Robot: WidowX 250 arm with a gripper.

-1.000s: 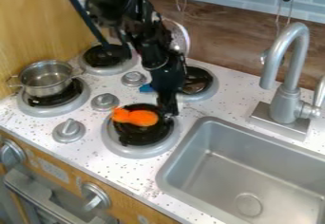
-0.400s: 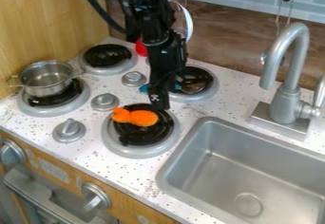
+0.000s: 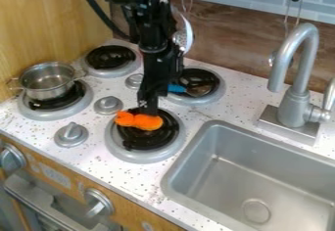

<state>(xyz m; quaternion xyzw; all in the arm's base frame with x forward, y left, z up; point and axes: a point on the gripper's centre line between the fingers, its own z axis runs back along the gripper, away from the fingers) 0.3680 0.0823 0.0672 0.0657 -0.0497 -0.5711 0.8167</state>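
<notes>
Shifted toward the pot side of the stovetop since the earlier frames, the black gripper (image 3: 148, 112) is seen over the rear part of the front right burner (image 3: 167, 150). The orange two-lobed object (image 3: 148, 122), unmoved, is carried by that burner near its rear left edge. Its larger lobe is placed just in front of the gripper's tip; whether the two are touching cannot be told. Whether the gripper is open or closed also cannot be told, and no object is seen to be lifted by it. Part of the blue-handled utensil (image 3: 199, 89) on the rear right burner (image 3: 214, 97) is hidden by the gripper, and its outline is hard to make out against the dark coil. The hanging strainer (image 3: 187, 36) is partly covered by the arm (image 3: 150, 34). By the frame, the sink (image 3: 171, 176) is cut off at its right and near corners. A metal pot (image 3: 47, 85) is supported by the front left burner (image 3: 49, 113).
</notes>
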